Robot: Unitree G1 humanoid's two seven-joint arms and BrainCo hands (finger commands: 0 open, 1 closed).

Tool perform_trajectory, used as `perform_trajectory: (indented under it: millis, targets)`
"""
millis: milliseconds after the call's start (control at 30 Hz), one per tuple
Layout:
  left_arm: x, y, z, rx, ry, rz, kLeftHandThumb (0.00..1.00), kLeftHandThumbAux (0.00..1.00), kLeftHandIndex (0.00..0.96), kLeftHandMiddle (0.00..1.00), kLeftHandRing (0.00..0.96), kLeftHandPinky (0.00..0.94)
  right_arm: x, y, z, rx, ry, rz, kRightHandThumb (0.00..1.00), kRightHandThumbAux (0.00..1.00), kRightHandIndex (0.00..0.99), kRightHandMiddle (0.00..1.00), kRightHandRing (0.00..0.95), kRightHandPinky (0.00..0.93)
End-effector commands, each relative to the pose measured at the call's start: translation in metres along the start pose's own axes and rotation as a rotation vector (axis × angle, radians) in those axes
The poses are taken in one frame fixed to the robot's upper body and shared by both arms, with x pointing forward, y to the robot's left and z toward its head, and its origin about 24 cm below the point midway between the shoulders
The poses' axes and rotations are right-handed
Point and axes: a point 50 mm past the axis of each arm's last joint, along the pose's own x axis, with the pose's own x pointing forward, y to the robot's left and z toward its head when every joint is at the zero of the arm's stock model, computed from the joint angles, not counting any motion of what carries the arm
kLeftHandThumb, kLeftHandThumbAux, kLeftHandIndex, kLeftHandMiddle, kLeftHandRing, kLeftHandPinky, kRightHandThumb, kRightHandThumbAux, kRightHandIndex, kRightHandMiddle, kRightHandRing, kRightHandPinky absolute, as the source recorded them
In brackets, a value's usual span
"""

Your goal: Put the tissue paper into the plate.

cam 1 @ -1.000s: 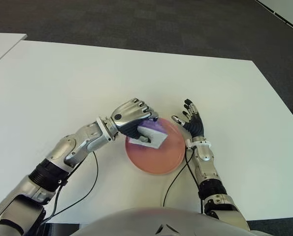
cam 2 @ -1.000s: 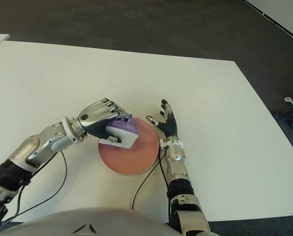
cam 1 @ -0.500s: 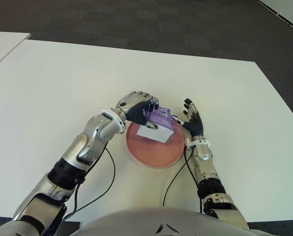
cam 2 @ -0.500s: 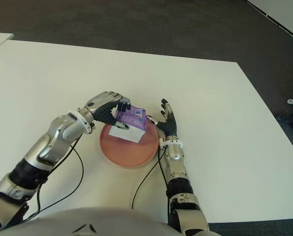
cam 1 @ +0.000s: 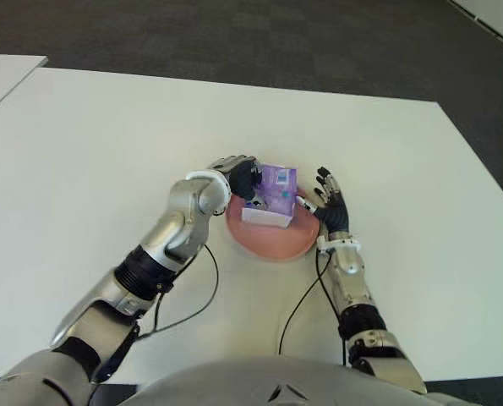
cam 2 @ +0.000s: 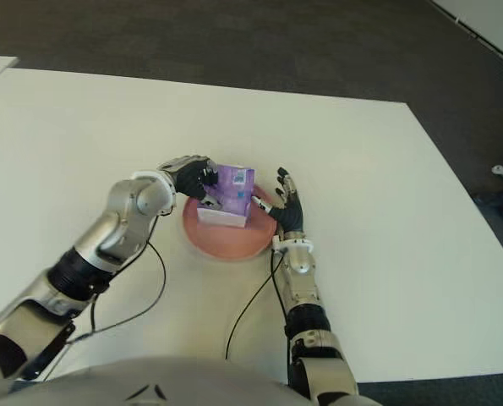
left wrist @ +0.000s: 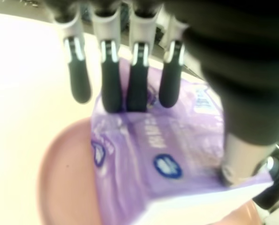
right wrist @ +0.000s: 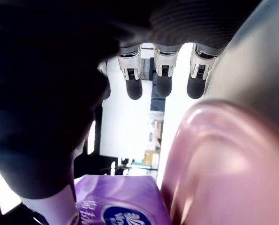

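Note:
A purple and white tissue pack (cam 1: 273, 194) stands in the far part of the pink plate (cam 1: 272, 244), near the table's middle. My left hand (cam 1: 248, 181) is at the pack's left side and is partly open against it. In the left wrist view its fingers (left wrist: 110, 82) and thumb lie loosely over the tissue pack (left wrist: 167, 164), above the plate (left wrist: 64, 187). My right hand (cam 1: 325, 205) is open just beyond the plate's right rim, fingers spread. In the right wrist view the plate rim (right wrist: 214, 168) and tissue pack (right wrist: 120, 206) show close by.
The white table (cam 1: 90, 152) stretches wide to the left and far side. Dark carpet (cam 1: 234, 34) lies beyond its far edge. Black cables (cam 1: 297, 304) run over the table near my body, close to the plate's near rim.
My left hand has swung farther out and to the right with the tissue pack, turning it upright over the plate's far part. The right hand has stayed beside the plate.

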Motion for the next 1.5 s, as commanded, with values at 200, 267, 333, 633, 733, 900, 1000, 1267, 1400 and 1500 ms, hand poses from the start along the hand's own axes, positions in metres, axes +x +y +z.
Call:
perform_trajectory:
  millis: [200, 267, 333, 633, 733, 900, 1000, 1267, 1400, 1500]
  targets:
    - [-0.035, 0.067, 0.017, -0.121, -0.387, 0.123, 0.723, 0.695, 0.433, 0.778, 0.803, 0.834, -0.034, 0.005, -0.043, 0.008, 0.235, 0.001, 0.0, 0.818, 0.006, 0.003, 0.0, 0.016]
    - [-0.031, 0.075, 0.022, -0.147, -0.388, 0.044, 0.725, 0.694, 0.434, 0.785, 0.813, 0.846, -0.034, 0.005, -0.043, 0.009, 0.235, 0.0, 0.0, 0.817, 0.007, 0.003, 0.0, 0.016]
    - [-0.03, 0.079, 0.025, -0.151, -0.381, 0.008, 0.726, 0.693, 0.435, 0.791, 0.819, 0.853, -0.034, 0.006, -0.043, 0.009, 0.234, 0.0, 0.0, 0.814, 0.007, 0.005, 0.0, 0.016]
    - [-0.047, 0.054, 0.057, 0.007, -0.357, -0.127, 0.723, 0.692, 0.437, 0.798, 0.84, 0.873, -0.036, 0.008, -0.04, 0.008, 0.231, 0.003, 0.0, 0.787, 0.009, 0.015, 0.0, 0.014]
    - [-0.042, 0.018, 0.026, 0.085, -0.354, -0.201, 0.722, 0.692, 0.437, 0.806, 0.847, 0.879, -0.035, 0.008, -0.039, 0.008, 0.232, 0.003, 0.0, 0.782, 0.01, 0.017, 0.0, 0.016]
    - [-0.075, 0.006, -0.009, 0.115, -0.364, -0.055, 0.721, 0.692, 0.437, 0.821, 0.85, 0.878, -0.035, 0.008, -0.038, 0.01, 0.23, 0.002, 0.0, 0.771, 0.012, 0.021, 0.0, 0.017]
    - [-0.079, 0.012, -0.01, 0.135, -0.365, 0.004, 0.72, 0.693, 0.437, 0.828, 0.853, 0.879, -0.035, 0.008, -0.037, 0.012, 0.229, 0.003, 0.0, 0.761, 0.013, 0.024, 0.0, 0.009]
    - [-0.065, -0.006, -0.022, 0.068, -0.424, 0.193, 0.836, 0.665, 0.442, 0.548, 0.747, 0.787, -0.035, 0.009, -0.037, 0.008, 0.229, 0.005, 0.0, 0.746, 0.012, 0.025, 0.0, 0.005]
    - [-0.048, -0.006, -0.014, 0.058, -0.507, 0.261, 0.849, 0.66, 0.448, 0.503, 0.79, 0.819, -0.035, 0.009, -0.038, 0.008, 0.234, 0.004, 0.0, 0.745, 0.01, 0.026, 0.0, 0.012]
    - [-0.042, 0.004, -0.02, 0.039, -0.542, 0.37, 0.851, 0.66, 0.433, 0.523, 0.802, 0.816, -0.035, 0.009, -0.038, 0.012, 0.232, 0.001, 0.0, 0.751, 0.011, 0.029, 0.0, 0.018]
